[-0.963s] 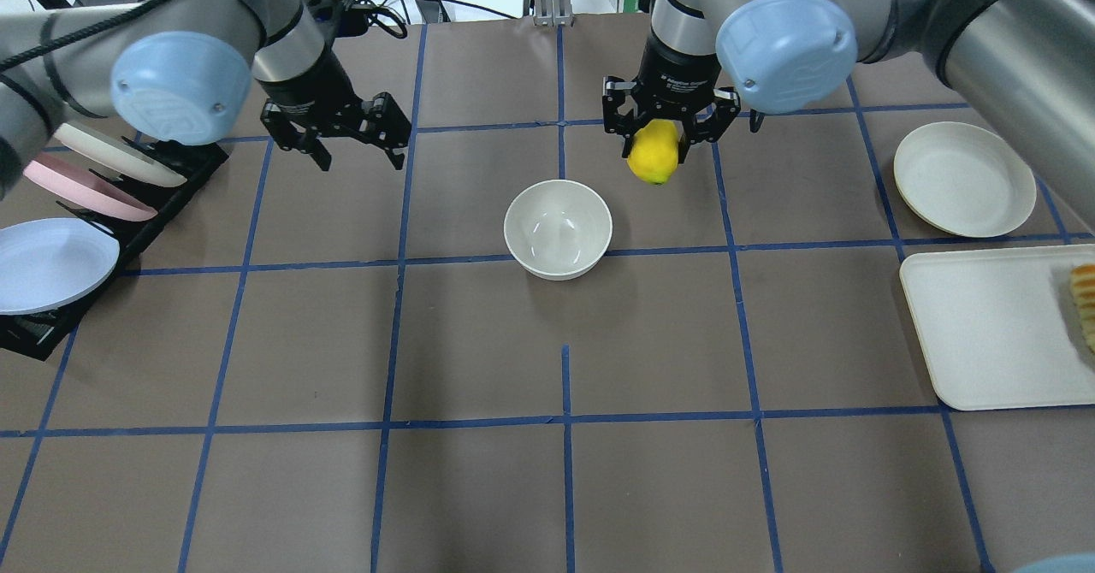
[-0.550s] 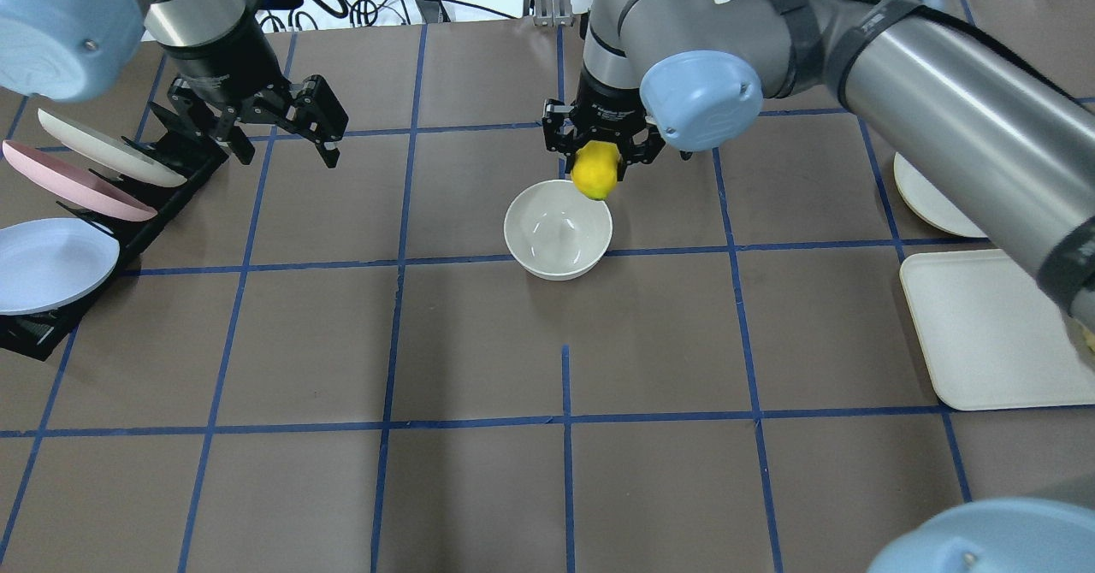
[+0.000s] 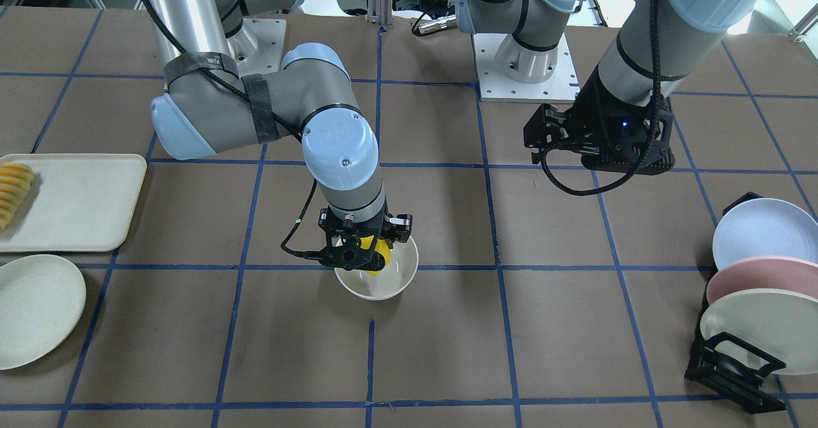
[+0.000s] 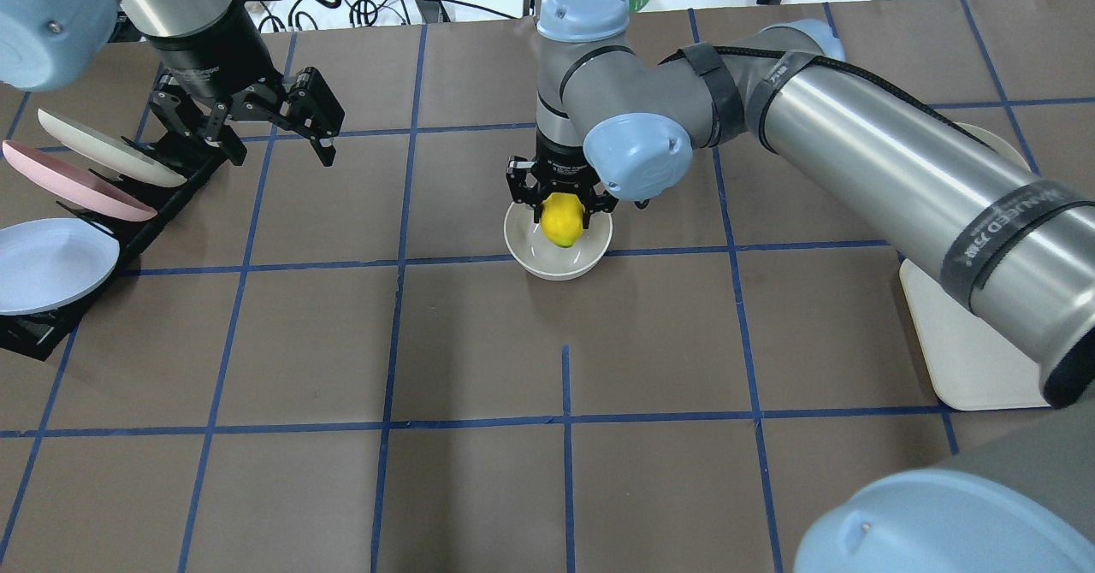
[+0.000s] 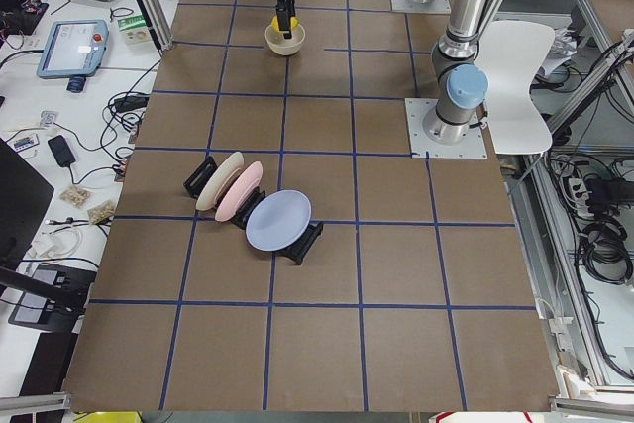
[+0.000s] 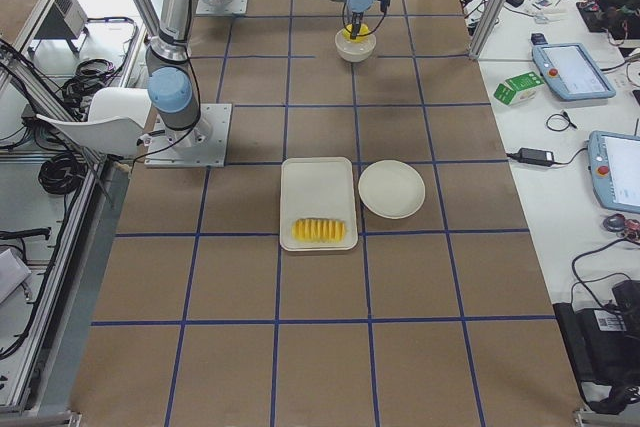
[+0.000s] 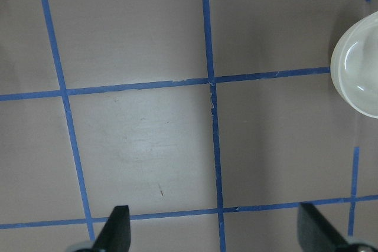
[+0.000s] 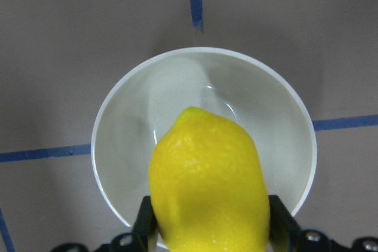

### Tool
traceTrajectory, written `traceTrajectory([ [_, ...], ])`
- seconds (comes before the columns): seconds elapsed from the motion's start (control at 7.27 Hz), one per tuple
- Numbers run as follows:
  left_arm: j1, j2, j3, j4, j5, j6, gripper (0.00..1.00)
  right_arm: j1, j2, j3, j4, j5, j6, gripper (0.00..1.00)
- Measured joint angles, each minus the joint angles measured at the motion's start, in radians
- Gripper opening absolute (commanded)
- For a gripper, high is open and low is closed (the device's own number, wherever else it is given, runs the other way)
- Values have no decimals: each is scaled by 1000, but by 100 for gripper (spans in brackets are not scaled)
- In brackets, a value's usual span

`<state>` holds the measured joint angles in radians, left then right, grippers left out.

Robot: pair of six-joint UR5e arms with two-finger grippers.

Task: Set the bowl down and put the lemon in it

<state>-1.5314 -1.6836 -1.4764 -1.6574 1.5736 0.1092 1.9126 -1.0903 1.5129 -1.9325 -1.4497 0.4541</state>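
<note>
The off-white bowl (image 4: 558, 258) stands upright at the table's middle; it also shows in the front view (image 3: 377, 284), in the right wrist view (image 8: 130, 128) and at the left wrist view's right edge (image 7: 359, 69). My right gripper (image 4: 560, 207) is shut on the yellow lemon (image 4: 561, 220) and holds it over the bowl's opening, the lemon (image 8: 207, 187) hanging above the inside. My left gripper (image 4: 278, 141) is open and empty, well to the bowl's left, near the plate rack.
A black rack (image 4: 51, 333) with blue, pink and cream plates (image 4: 47, 261) stands at the left edge. A white tray (image 3: 77, 201) with a ridged bread roll and a cream plate (image 3: 35, 306) lie on the right arm's side.
My right gripper has carried the lemon from behind and right of the bowl to directly over it. My left arm has drawn back toward the plate rack.
</note>
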Motion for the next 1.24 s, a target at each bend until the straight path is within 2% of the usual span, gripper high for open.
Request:
traceTrajectory([
  [0.41, -1, 16, -43, 31, -2, -4, 100, 4, 34, 37, -66, 7, 0, 0],
  [0.55, -1, 19, -45, 34, -3, -9, 100, 4, 43, 45, -82, 8, -4, 14],
  [0.69, -2, 22, -41, 36, -3, -16, 100, 4, 50, 48, -90, 8, -5, 42],
  [0.83, -2, 24, -36, 37, -2, -19, 100, 4, 58, 49, -93, 8, -3, 75],
  [0.96, -2, 25, -33, 37, -1, -19, 100, 4, 63, 50, -95, 7, -1, 98],
  [1.24, -3, 29, -31, 37, -1, -20, 100, 3, 63, 47, -110, -3, 2, 100],
])
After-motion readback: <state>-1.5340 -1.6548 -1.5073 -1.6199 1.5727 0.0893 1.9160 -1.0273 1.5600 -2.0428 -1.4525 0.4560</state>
